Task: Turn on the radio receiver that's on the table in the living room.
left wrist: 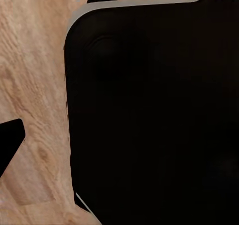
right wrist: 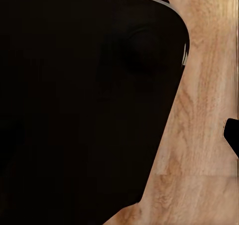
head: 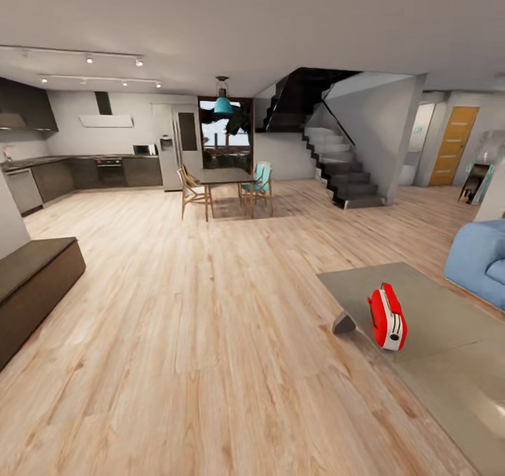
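Light wood plank flooring (head: 175, 308) fills an open living room, where a red radio receiver (head: 387, 317) stands near the edge of a low grey table (head: 449, 350) beside a blue sofa (head: 480, 259); whether either gripper is open is impossible to tell.

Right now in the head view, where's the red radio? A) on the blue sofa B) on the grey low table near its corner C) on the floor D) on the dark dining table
B: the radio receiver stands on the table, near its left corner, with the blue sofa beyond it.
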`<state>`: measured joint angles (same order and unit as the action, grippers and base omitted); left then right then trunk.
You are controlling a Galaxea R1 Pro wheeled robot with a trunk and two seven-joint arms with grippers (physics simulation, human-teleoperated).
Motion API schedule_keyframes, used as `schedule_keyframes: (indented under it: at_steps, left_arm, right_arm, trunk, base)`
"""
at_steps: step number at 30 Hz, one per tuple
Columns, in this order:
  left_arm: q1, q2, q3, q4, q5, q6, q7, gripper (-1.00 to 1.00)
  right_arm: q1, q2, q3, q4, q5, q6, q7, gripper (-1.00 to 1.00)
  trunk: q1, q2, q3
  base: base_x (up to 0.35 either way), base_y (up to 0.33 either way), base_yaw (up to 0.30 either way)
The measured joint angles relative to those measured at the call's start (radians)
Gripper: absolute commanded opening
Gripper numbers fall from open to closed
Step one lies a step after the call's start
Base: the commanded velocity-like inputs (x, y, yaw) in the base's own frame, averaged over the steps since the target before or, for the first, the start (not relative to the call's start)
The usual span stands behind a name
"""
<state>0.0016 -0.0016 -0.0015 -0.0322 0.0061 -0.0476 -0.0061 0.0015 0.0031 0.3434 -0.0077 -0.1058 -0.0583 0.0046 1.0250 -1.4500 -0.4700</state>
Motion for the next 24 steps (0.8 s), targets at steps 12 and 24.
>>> schedule_keyframes:
  at_steps: [12,24]
  left_arm:
    - [0.0,0.0,0.0,0.0,0.0,0.0,0.0,1.0]
    - [0.0,0.005,0.003,0.0,0.028,0.0,-0.001,1.0]
  right_arm:
    - [0.0,0.0,0.0,0.0,0.0,0.0,0.0,1.0]
    - [0.0,0.0,0.003,0.0,0.0,0.0,0.0,1.0]
  trunk:
    - [0.0,0.0,0.0]
    - [0.0,0.0,0.0]
  base:
    - [0.317,-0.046,-0.294]
    - [0.322,0.0,-0.093]
